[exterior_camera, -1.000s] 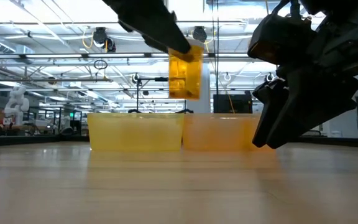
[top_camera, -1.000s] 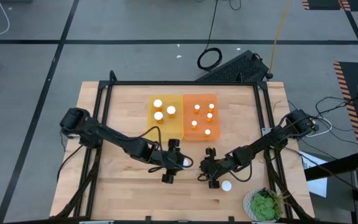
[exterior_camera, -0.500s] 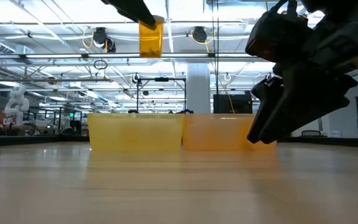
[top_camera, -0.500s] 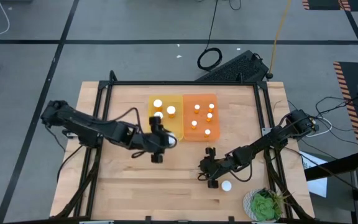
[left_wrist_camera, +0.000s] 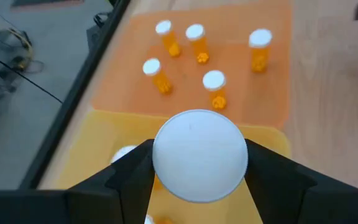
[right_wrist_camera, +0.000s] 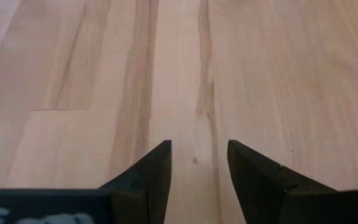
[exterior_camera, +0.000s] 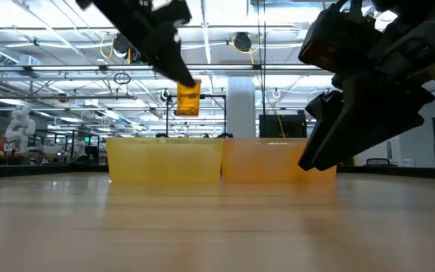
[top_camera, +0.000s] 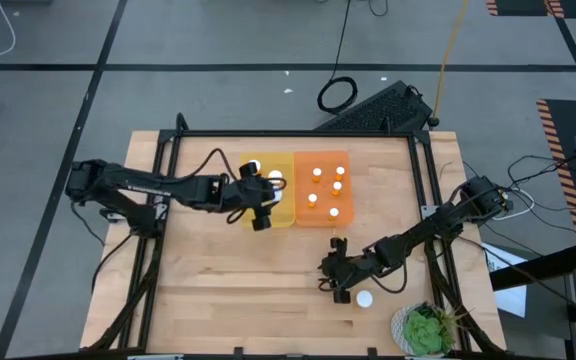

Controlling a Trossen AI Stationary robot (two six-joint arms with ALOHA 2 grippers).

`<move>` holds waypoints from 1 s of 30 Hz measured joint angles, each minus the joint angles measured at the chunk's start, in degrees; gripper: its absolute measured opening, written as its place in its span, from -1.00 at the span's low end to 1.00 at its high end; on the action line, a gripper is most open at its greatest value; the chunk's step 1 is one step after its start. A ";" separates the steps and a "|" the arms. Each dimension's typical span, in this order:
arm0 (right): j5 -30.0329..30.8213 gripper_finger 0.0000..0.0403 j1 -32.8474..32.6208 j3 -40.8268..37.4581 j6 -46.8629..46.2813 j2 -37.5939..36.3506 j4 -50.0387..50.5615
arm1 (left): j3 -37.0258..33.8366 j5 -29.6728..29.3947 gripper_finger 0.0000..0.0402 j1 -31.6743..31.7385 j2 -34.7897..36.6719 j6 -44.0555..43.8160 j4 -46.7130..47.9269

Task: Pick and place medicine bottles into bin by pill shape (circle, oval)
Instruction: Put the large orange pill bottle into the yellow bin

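Note:
My left gripper (top_camera: 260, 203) is shut on a medicine bottle with a white cap (left_wrist_camera: 199, 155) and hangs over the yellow bin (top_camera: 286, 212). In the low view the amber bottle (exterior_camera: 188, 98) hangs above that bin's wall (exterior_camera: 165, 160). Three white-capped bottles (top_camera: 275, 179) stand in the yellow bin. Several more (top_camera: 315, 198) stand in the orange bin (top_camera: 305, 218) to its right. Another bottle (top_camera: 365, 299) stands on the table near the front edge. My right gripper (top_camera: 334, 276) stands open just left of it, with bare wood between its fingers (right_wrist_camera: 156, 165). My left gripper pinches the bottle between its two fingers (left_wrist_camera: 129, 177), which sit on opposite sides of the white cap's rim (left_wrist_camera: 161, 163). The fingers come down slanting from the table's left. The bottle hangs upright below them, lifted clear above the yellow bin.
The two bins stand side by side at the far middle of the wooden table (top_camera: 208, 300). A green plant (top_camera: 424, 331) sits at the near right corner. A dark frame rail (top_camera: 288, 133) runs along the table's far edge, with a keyboard (top_camera: 373, 108) on the floor beyond.
My left gripper has carried the bottle from the table's middle toward the far edge, first rising, then coming down over the yellow bin. It has stayed shut on the bottle, which stays upright and clear of the table.

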State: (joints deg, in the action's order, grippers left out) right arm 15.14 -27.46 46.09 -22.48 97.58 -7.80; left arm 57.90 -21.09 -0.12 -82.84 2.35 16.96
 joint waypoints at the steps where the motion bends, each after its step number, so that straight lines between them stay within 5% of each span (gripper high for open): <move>1: 0.00 -0.26 -0.07 0.00 0.02 0.00 -0.23 | -1.31 1.37 0.14 1.03 -0.01 -0.02 -1.67; 13: 0.04 -0.26 -0.40 0.00 0.77 0.00 -0.82 | -13.02 13.31 0.14 9.04 -0.45 -1.37 -17.78; 30: 1.56 -0.26 -0.39 -0.02 1.11 0.00 -1.08 | -17.99 16.20 0.14 11.15 -4.48 -2.62 -26.66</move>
State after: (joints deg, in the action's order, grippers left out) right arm 16.70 -27.85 46.06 -21.37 97.58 -8.88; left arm 39.92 -4.89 11.03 -87.31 -0.27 -9.70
